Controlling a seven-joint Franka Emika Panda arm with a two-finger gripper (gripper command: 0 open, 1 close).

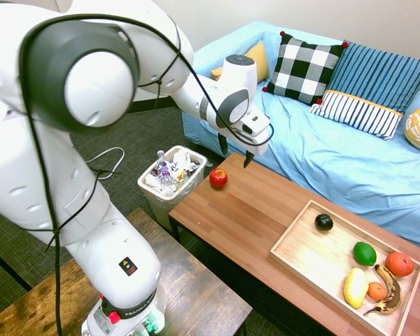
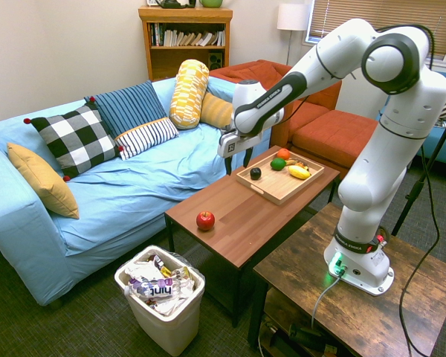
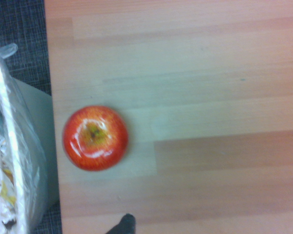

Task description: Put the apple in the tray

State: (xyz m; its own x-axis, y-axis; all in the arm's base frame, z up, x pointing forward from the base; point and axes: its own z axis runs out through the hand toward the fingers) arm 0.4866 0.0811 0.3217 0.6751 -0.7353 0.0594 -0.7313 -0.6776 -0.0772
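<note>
The red apple (image 1: pixel 218 178) (image 2: pixel 205 219) (image 3: pixel 95 138) rests on the wooden coffee table near its end by the wastebasket. My gripper (image 1: pixel 235 152) (image 2: pixel 238 159) hangs open and empty in the air above the table, a little off the apple toward the tray and the arm's stand. The light-wood tray (image 1: pixel 297 246) (image 2: pixel 271 190) lies at the table's other end, holding a dark avocado, a lime, an orange-red fruit, a yellow fruit and a banana.
A white wastebasket (image 1: pixel 171 176) (image 2: pixel 162 297) full of rubbish stands on the floor right beside the table end near the apple. A blue sofa (image 1: pixel 350 157) with pillows runs along the table's far side. A dark wooden stand (image 2: pixel 342 290) bears the arm.
</note>
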